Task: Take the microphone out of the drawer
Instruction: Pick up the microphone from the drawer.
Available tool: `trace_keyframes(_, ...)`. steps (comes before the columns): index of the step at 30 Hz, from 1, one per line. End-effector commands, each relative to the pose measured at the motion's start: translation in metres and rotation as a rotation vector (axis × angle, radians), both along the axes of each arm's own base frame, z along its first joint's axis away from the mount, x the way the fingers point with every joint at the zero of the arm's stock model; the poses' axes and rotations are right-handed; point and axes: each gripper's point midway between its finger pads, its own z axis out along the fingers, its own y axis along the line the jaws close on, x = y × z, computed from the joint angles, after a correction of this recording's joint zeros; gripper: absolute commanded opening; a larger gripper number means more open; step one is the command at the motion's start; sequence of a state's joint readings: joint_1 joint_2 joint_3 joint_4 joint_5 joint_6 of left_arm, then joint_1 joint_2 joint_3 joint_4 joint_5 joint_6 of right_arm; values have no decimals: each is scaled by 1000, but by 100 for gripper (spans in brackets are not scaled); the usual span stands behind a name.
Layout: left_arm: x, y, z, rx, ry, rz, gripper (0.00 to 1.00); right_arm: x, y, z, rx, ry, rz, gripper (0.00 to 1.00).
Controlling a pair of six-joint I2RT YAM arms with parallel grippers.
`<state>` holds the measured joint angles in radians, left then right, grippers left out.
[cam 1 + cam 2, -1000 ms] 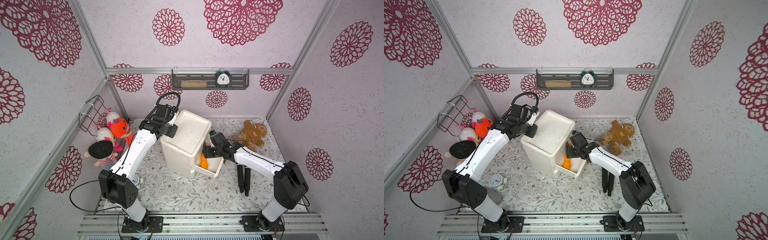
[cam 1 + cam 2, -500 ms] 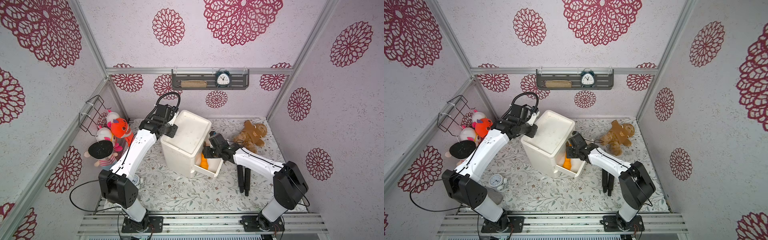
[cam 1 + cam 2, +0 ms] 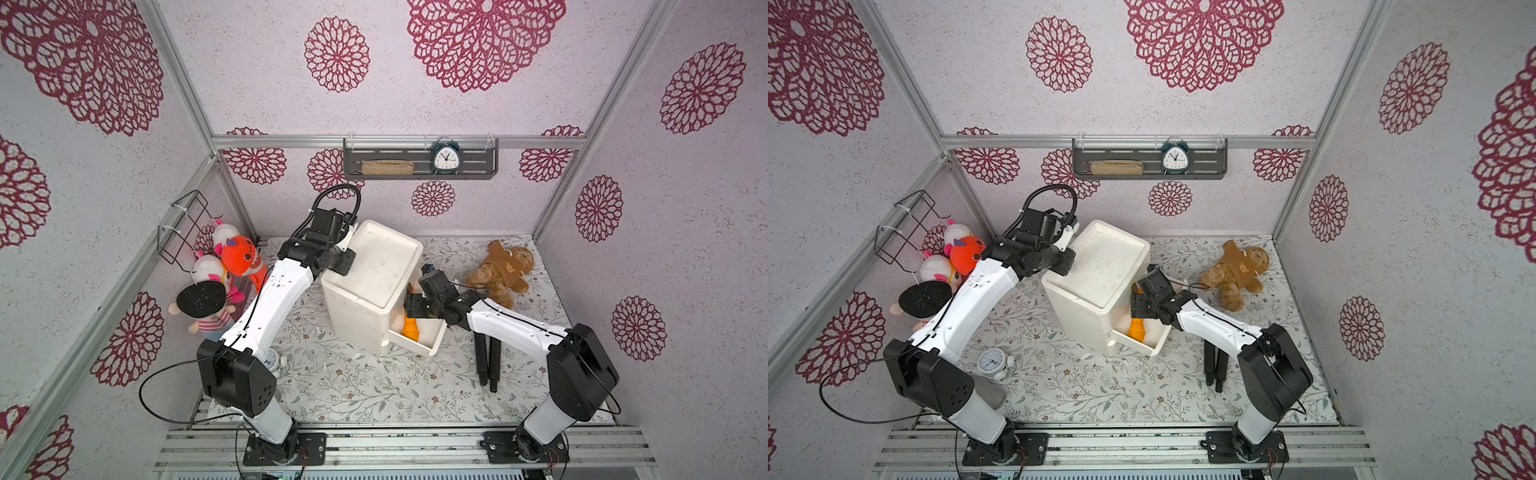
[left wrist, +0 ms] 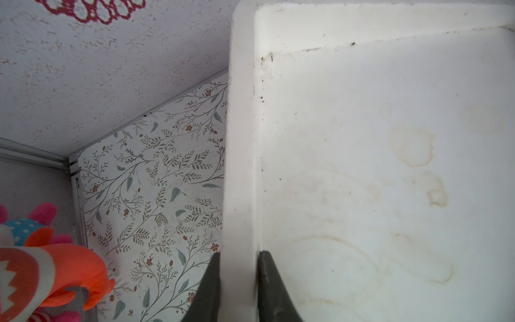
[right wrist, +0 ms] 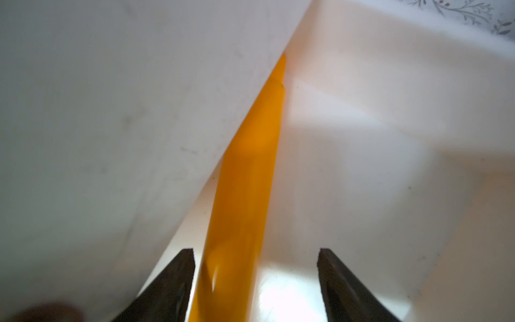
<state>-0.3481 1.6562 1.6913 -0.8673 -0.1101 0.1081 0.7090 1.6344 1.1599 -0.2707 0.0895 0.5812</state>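
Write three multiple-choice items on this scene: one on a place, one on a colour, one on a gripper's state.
1. Where is the microphone?
A. on the wall shelf
B. in the open drawer
C. in the wire basket

2. What colour is its visible part?
A. blue
B. green
C. orange

3. How is the left gripper?
A. shut on the top rim of the cabinet
B. open above the drawer
C. shut on the teddy bear

Key:
1 B: in both top views it lies inside the pulled-out drawer.
2 C: orange shows in both top views and in the right wrist view.
3 A: the left wrist view shows both fingers pressed against the rim.
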Motion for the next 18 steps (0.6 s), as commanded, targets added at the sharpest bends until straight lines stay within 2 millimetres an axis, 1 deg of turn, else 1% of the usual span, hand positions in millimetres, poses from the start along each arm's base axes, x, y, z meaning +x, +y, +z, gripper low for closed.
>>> trace_keyframes(1, -10, 15, -41, 126, 116, 16, 1, -8, -2, -17, 3, 49, -13, 68)
trace_keyframes(5, -10, 16, -41, 127, 115, 18, 1, -8, -7, -19, -14, 49, -35, 60)
trace_keyframes(10, -10, 16, -41, 130, 115, 20, 1, -3, -19, -11, -55, 19, -90, 47)
trace_keyframes(13, -11, 16, -41, 129, 114, 19, 1, -2, -21, -6, -55, 3, -98, 47)
trace_keyframes(14, -10, 16, -40, 127, 113, 20, 1, -1, -21, -6, -58, 2, -101, 49)
trace_keyframes(16, -10, 16, -41, 128, 114, 19, 1, 1, -21, -6, -62, 2, -104, 59)
trace_keyframes(18, -10, 16, -41, 127, 114, 18, 1, 3, -19, -5, -58, -1, -104, 63)
